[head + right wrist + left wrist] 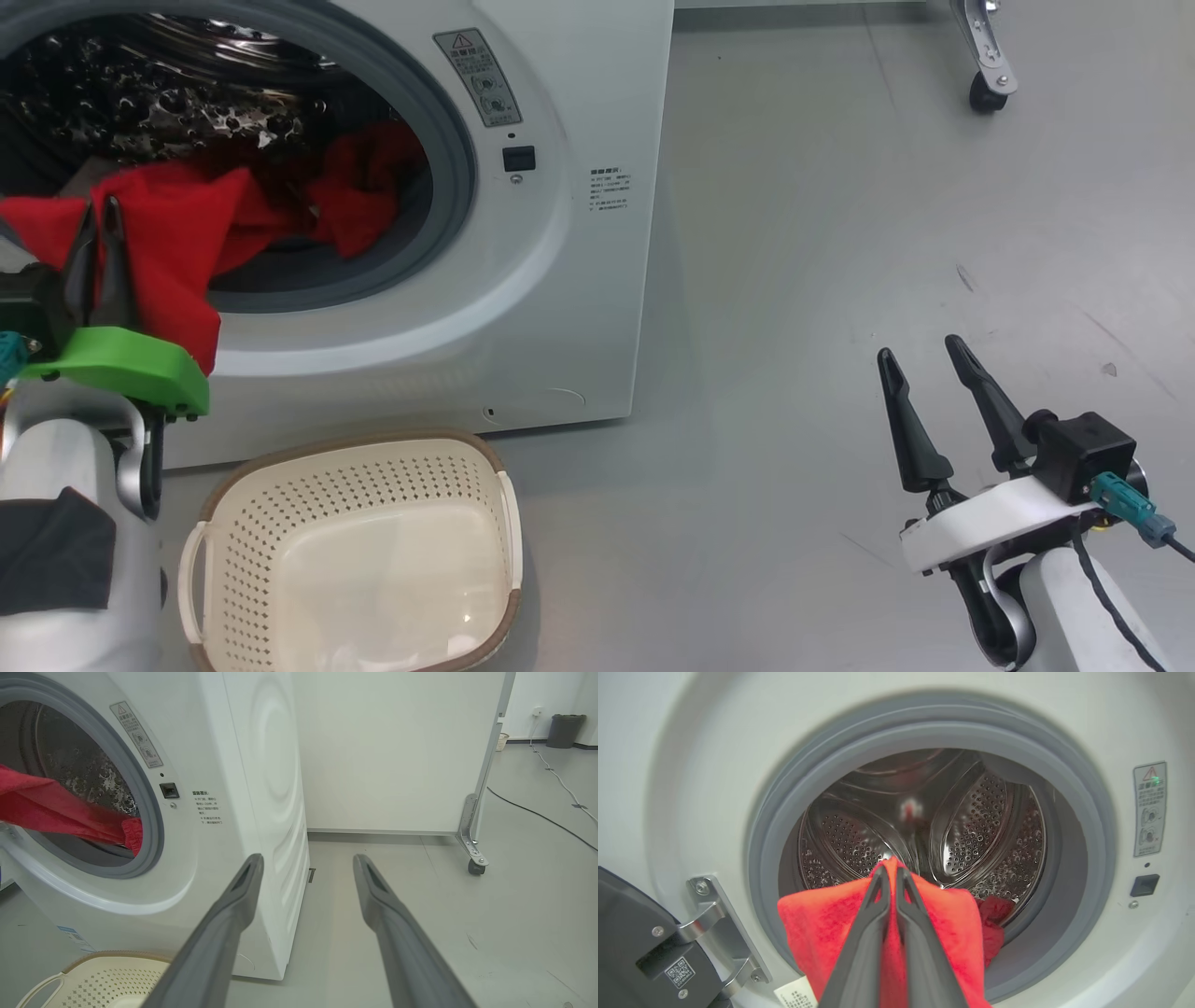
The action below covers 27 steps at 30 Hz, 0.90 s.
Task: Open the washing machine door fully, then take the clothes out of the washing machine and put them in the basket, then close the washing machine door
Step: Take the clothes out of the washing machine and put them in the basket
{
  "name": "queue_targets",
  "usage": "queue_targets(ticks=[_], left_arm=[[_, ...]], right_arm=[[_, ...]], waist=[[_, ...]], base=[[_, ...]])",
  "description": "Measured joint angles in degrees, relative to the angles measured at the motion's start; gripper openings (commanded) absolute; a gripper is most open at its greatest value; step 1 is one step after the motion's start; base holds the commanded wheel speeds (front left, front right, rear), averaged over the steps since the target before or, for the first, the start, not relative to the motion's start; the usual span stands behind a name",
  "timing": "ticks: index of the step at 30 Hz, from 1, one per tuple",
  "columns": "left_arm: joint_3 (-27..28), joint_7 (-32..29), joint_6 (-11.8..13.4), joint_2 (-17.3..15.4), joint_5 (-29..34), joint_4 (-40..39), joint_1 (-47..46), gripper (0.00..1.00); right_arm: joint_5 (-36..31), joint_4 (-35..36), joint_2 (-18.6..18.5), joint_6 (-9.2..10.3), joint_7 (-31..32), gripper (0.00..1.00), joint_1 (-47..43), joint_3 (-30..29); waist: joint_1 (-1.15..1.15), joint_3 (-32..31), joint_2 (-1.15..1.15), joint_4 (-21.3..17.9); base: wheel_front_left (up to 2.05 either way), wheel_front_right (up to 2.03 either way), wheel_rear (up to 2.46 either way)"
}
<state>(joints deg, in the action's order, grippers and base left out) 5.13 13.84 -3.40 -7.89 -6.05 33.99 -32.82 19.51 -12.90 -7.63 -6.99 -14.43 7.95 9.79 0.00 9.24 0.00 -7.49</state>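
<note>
Where grey floor (pixel 840 233) meets white panel (pixel 383 751) | basket (pixel 373 495) before washing machine (pixel 560 280)

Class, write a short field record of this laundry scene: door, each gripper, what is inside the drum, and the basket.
washing machine door: swung open on its hinge
left gripper: shut on a red garment at the mouth of the washing machine
drum: more red clothes lie inside
basket: on the floor in front of the machine, no clothes in it
right gripper: open, holding nothing, above the floor to the machine's right
</note>
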Motion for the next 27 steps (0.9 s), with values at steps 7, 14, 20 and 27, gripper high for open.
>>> queue_targets(ticks=[7,14,20,27], left_arm=[[-0.09,0.43,-0.01,1.03,-0.01,-5.93,2.99,0.0],[0.25,0.54,0.0,2.02,-0.82,-13.99,4.91,0.0],[0.25,0.62,0.0,2.76,-1.01,-20.3,5.88,0.0],[-0.75,0.56,0.0,3.02,-1.0,-19.95,11.91,0.0]], right_arm=[[-0.01,0.08,0.05,0.0,0.0,1.0,-1.53,-0.1],[-0.16,0.34,0.09,0.0,0.0,1.0,-1.73,-0.12],[-0.48,0.59,0.14,0.0,0.0,1.0,-2.15,-0.11],[-0.48,1.08,0.27,0.0,0.0,1.0,-2.61,0.58]], waist=[[0.0,-1.68,0.0,0.34],[0.0,-2.28,0.0,0.63],[0.0,-2.47,0.0,0.92],[0.0,-1.96,0.0,0.97]], base=[[0.0,0.0,0.0],[0.0,0.0,0.0],[0.0,0.0,0.0],[0.0,0.0,0.0]])
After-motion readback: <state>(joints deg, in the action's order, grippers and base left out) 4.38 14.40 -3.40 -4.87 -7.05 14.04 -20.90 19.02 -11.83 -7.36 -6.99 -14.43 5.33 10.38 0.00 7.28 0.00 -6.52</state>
